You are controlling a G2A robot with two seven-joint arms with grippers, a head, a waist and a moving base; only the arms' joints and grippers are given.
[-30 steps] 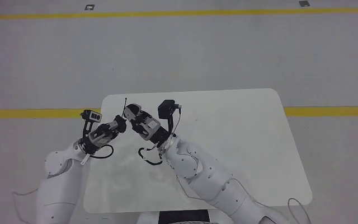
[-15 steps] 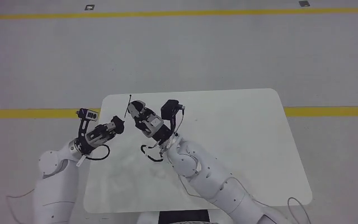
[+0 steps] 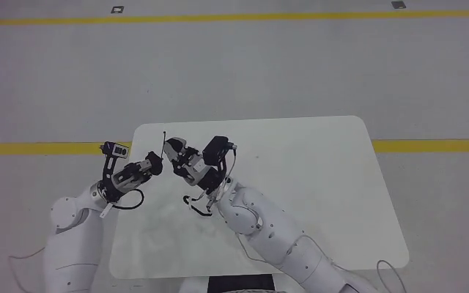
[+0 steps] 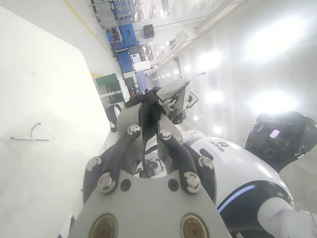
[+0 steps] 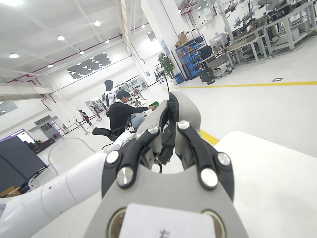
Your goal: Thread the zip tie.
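Pinching the black zip tie (image 5: pixel 168 86), the right tool (image 5: pixel 170 101) has the tail poking out past it. The left tool (image 4: pixel 148 111), just beside it above the table (image 3: pixel 315 183), grips the same tie.

The white counter (image 3: pixel 315 183), round-cornered, lies under the left end effector (image 3: pixel 157 160) and the right end effector (image 3: pixel 170 148) and spreads wide to the right one's side. On the pale floor (image 3: pixel 293 66), a near yellow line (image 3: pixel 418 146) runs about level with both. A far yellow line (image 3: pixel 256 16) lies well beyond them, with a dark floor marker (image 3: pixel 117 9) by it. Far ahead of the right end effector stand blue shelving (image 5: pixel 190 50), a potted plant (image 5: pixel 165 63) and workbenches (image 5: pixel 272 33).
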